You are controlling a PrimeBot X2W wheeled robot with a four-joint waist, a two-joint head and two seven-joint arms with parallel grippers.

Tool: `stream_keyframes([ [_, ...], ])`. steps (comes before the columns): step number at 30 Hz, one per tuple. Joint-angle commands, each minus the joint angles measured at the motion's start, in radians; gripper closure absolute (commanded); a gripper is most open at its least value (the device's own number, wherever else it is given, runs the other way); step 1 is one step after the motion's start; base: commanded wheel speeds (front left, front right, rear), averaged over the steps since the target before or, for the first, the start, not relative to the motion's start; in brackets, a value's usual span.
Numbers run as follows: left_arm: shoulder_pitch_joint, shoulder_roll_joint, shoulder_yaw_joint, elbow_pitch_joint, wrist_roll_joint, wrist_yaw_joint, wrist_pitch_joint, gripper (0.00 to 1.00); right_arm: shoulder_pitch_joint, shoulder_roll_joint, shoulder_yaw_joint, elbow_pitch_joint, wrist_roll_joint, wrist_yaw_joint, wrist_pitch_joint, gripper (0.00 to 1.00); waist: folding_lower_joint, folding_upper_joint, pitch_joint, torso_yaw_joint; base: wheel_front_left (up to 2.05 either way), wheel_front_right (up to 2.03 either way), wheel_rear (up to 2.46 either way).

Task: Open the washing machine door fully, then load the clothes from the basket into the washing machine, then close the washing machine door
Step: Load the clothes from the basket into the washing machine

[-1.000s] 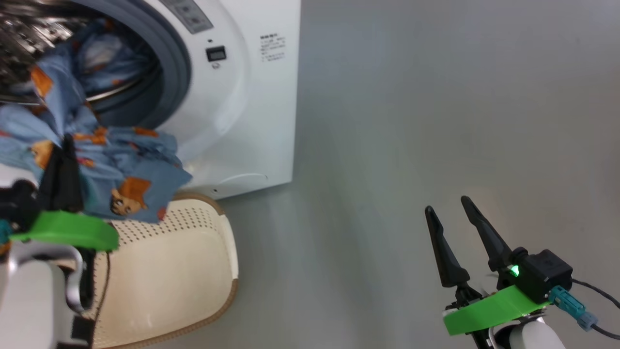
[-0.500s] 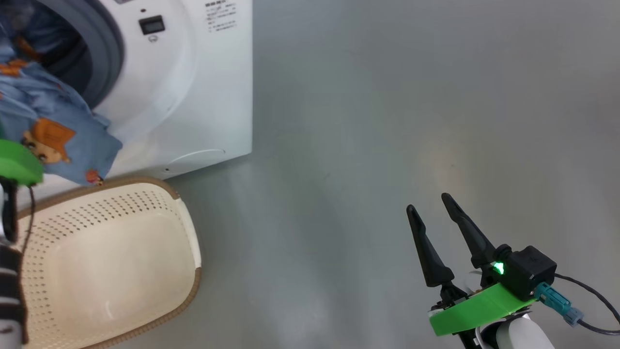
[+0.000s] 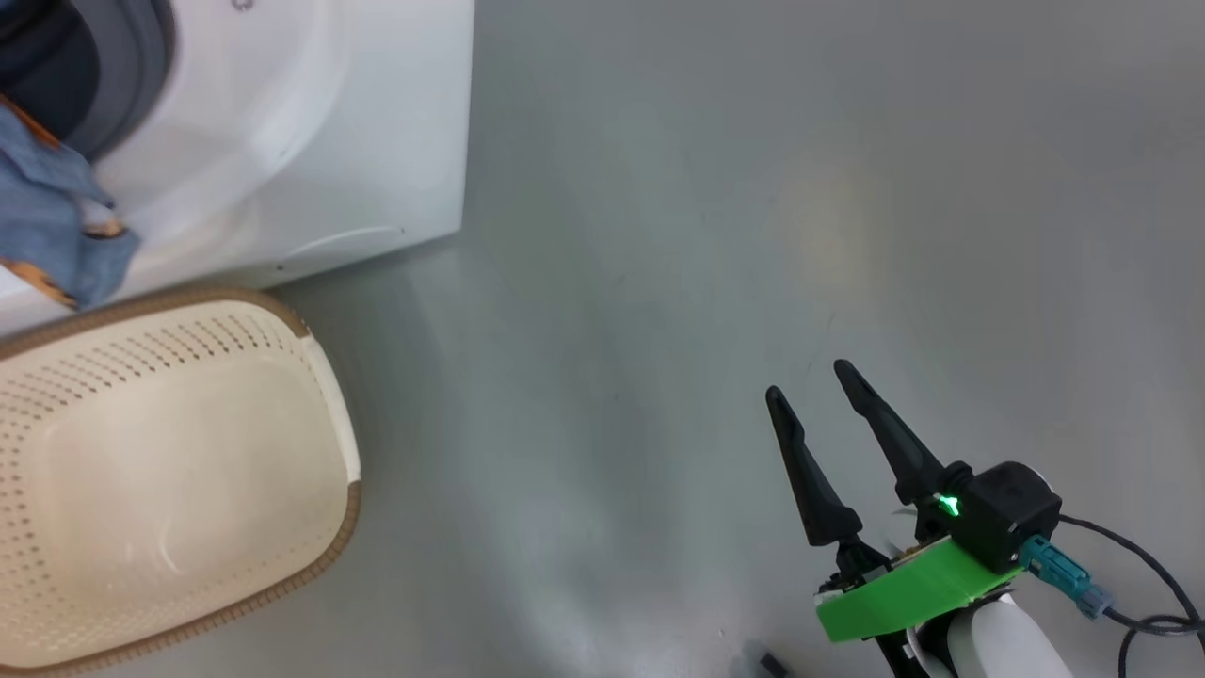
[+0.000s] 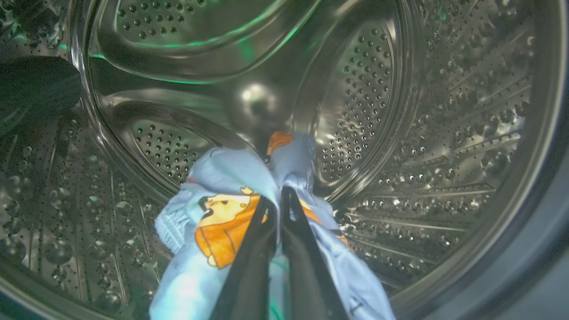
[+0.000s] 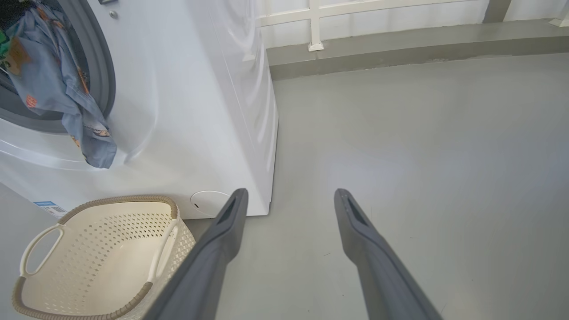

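Note:
In the left wrist view my left gripper (image 4: pixel 278 195) is shut on the clothes (image 4: pixel 226 213), light blue fabric with orange bears, held inside the perforated steel drum (image 4: pixel 355 102) of the washing machine (image 3: pixel 311 132). Part of the clothes (image 5: pixel 62 98) still hangs out over the grey rubber ring (image 5: pixel 104 75) and down the white front. The cream basket (image 3: pixel 179 471) stands on the floor in front of the machine, with nothing in it. My right gripper (image 3: pixel 810 386) hangs open over the bare floor to the right, nothing between its fingers. The washing machine door is out of view.
Grey floor (image 3: pixel 753 188) stretches to the right of the machine. In the right wrist view a low grey ledge (image 5: pixel 400 44) and a white wall run along the far side. A blue label sticker (image 5: pixel 49 206) sits low on the machine's front.
The head camera has swung right and down, so machine and basket slid left in its view. The left gripper and most of the clothes have left the head view. The right gripper stays open.

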State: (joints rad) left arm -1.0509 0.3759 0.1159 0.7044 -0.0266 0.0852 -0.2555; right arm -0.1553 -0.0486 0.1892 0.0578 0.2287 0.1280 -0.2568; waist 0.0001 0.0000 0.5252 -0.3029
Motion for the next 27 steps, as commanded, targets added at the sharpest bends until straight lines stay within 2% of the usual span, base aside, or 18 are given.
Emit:
stream_keyframes([
  [1,-0.029,0.06,0.015,-0.037,0.006,0.01,-0.006,1.0,-0.008,-0.002,0.027,-0.025,-0.01,0.003,-0.005,0.0,-0.0001,0.0,0.052,0.006,0.0,0.0,0.0],
  [9,-0.126,0.071,0.019,-0.067,0.005,0.032,-0.006,1.0,-0.03,-0.002,0.038,-0.047,-0.02,0.003,-0.005,0.0,-0.0001,0.0,0.131,0.009,0.0,0.0,0.0],
  [15,-0.163,0.084,0.006,-0.115,0.03,0.068,-0.006,1.0,-0.031,-0.002,0.022,-0.055,-0.025,0.003,-0.005,0.0,-0.0001,0.0,0.159,0.012,0.0,0.0,0.0],
  [21,-0.154,0.065,-0.008,-0.04,0.025,0.082,-0.006,1.0,-0.025,-0.002,0.029,-0.049,-0.022,0.003,-0.005,0.0,-0.0001,0.0,0.148,0.013,0.0,0.0,0.0],
  [22,-0.157,0.06,-0.011,0.008,0.022,0.084,-0.006,0.89,-0.024,-0.002,0.029,-0.046,-0.02,0.003,-0.005,0.0,-0.0001,0.0,0.141,0.014,0.0,0.0,0.0],
  [24,-0.166,0.056,-0.015,0.044,0.027,0.102,-0.006,0.58,-0.022,-0.002,0.024,-0.046,-0.018,0.003,-0.005,0.0,-0.0001,0.0,0.135,0.018,0.0,0.0,0.0],
  [25,-0.172,0.051,-0.02,0.067,0.029,0.107,-0.006,0.38,-0.021,-0.002,0.019,-0.047,-0.016,0.003,-0.005,0.0,-0.0001,0.0,0.133,0.02,0.0,0.0,0.0],
  [26,-0.179,0.048,-0.024,0.082,0.03,0.111,-0.006,0.08,-0.021,-0.002,0.014,-0.046,-0.015,0.003,-0.005,0.0,-0.0001,0.0,0.131,0.022,0.0,0.0,0.0],
  [27,-0.183,0.046,-0.026,0.096,0.032,0.116,-0.006,0.0,-0.022,-0.002,0.012,-0.045,-0.014,0.003,-0.005,0.0,-0.0001,0.0,0.127,0.023,0.0,0.0,0.0],
])
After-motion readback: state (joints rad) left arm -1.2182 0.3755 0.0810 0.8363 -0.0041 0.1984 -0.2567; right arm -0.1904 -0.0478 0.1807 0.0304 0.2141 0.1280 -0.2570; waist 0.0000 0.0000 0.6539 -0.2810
